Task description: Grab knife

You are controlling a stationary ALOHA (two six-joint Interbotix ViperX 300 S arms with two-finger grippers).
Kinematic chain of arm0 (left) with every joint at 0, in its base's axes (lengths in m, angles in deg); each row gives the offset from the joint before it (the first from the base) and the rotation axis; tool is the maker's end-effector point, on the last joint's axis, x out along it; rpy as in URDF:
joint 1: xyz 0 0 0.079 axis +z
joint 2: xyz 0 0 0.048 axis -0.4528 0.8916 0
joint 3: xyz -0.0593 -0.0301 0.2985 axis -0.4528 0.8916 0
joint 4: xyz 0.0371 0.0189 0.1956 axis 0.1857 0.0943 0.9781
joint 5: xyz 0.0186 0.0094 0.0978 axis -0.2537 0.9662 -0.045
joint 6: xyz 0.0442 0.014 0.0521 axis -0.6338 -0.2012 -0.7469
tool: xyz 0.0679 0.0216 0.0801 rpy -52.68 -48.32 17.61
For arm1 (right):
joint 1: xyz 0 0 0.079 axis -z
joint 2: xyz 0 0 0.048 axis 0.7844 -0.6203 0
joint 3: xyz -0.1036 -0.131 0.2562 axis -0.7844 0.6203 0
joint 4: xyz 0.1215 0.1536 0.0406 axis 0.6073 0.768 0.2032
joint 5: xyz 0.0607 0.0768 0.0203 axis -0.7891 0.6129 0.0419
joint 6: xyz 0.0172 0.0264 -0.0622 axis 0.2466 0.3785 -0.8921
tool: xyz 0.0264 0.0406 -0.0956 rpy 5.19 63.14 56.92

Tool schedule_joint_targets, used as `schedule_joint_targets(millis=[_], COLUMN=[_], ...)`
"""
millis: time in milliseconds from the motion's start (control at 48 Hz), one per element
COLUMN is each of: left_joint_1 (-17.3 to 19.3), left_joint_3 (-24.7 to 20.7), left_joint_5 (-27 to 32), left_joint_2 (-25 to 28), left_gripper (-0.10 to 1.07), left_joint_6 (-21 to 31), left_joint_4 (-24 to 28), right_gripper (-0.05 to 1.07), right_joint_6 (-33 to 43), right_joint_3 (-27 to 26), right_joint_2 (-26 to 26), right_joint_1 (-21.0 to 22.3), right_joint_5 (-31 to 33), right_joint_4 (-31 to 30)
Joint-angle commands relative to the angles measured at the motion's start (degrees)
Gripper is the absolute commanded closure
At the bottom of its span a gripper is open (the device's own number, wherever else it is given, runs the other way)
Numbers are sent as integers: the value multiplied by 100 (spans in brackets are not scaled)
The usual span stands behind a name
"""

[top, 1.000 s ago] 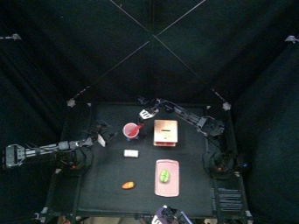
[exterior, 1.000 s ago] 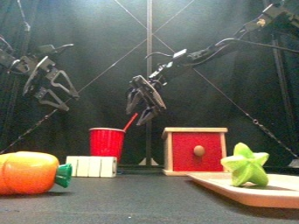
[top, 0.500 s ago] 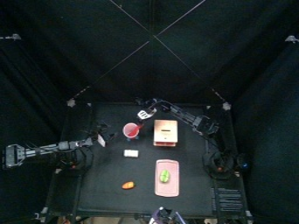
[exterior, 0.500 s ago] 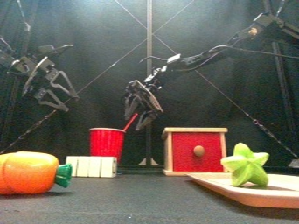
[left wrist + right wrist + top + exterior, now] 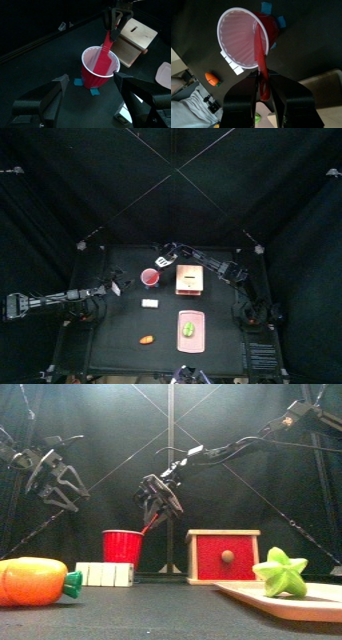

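— Two arms in sight; what is the right gripper (image 5: 158, 496) doing?

— It hangs over the red cup (image 5: 123, 546), its jaws pinched on the upper end of the red knife (image 5: 104, 49). The knife's lower end sits inside the cup, leaning against the rim.

— And the left gripper (image 5: 54, 479)?

— It hovers off to the left, well apart from the cup, jaws spread and holding nothing.

— What else stands on the table (image 5: 120, 323)?

— A red wooden box (image 5: 222, 556) sits just beside the cup. In front lie a toy carrot (image 5: 34, 581), a white block (image 5: 104, 574), and a green star-shaped toy (image 5: 282, 572) on a pink tray (image 5: 267, 598).
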Motion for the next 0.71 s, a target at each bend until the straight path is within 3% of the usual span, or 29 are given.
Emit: schedule_joint_targets(millis=[0, 375, 688], left_joint_1=[0, 0, 0], left_joint_3=[-70, -70, -70], left_joint_5=[18, 18, 18], left_joint_2=[0, 9, 0], left_gripper=[-5, -5, -5], left_joint_6=[0, 0, 0], left_joint_4=[9, 9, 9], right_gripper=[45, 55, 65], right_joint_6=[-9, 18, 44], right_joint_3=[-167, -325, -809], right_joint_2=[149, 149, 149], right_joint_1=[9, -26, -53], right_joint_5=[0, 105, 272], right_joint_4=[9, 9, -44])
